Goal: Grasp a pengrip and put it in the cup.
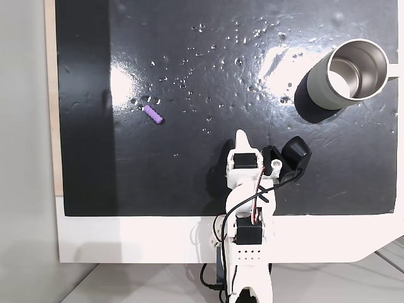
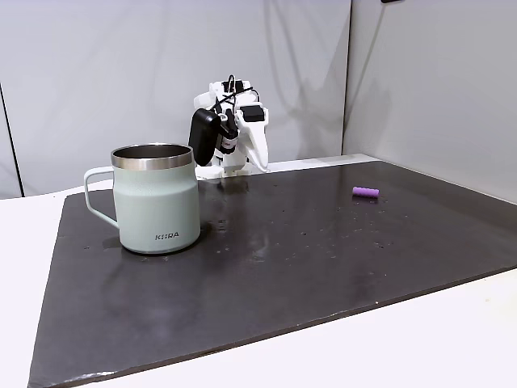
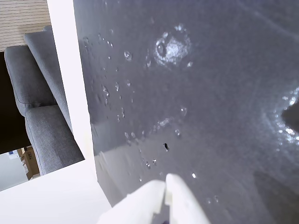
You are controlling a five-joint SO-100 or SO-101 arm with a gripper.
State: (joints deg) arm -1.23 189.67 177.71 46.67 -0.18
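A: Pincer status?
B: Pincer (image 3: 165, 184) closed, fingertips together, empty, low over the dark mat (image 3: 210, 93) by the arm's base. In a fixed view it reads as a white tip (image 1: 242, 136) pointing up the picture.
A: Pengrip?
B: Pengrip (image 1: 153, 114) lying flat on the mat, up and left of the pincer, apart from it.
A: Cup?
B: Cup (image 1: 349, 74) upright, upper right of that view, well apart from the pengrip. Mat sits on a white worktop (image 1: 126, 240).
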